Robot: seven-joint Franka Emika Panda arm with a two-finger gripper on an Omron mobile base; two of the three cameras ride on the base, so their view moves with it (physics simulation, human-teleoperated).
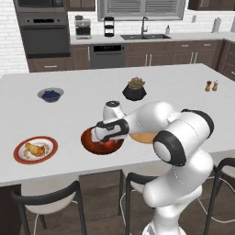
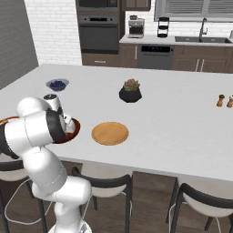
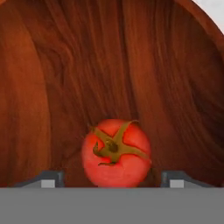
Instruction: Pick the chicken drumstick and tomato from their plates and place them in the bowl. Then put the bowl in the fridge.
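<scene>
The tool (image 3: 112,183) points down into the bowl (image 3: 131,65), its two fingertips (image 3: 50,178) spread wide to either side of the tomato (image 3: 116,152) with a gap on each side — released, not gripping. One tomato sits on the bowl's grained inside, stem up. From the left base view the arm reaches forward and bends down over the bowl (image 1: 89,140), the hand covering much of it; the single chicken drumstick (image 1: 35,148) lies on the white red-rimmed plate (image 1: 20,153), to the bowl's left. The tan wooden plate (image 2: 110,133) lies bare just right of the bowl — two plates in all. Farther back on the bench (image 1: 183,87) stand one blueberry bowl (image 1: 50,94), one potted plant (image 1: 135,89) and two shakers (image 1: 211,86).
</scene>
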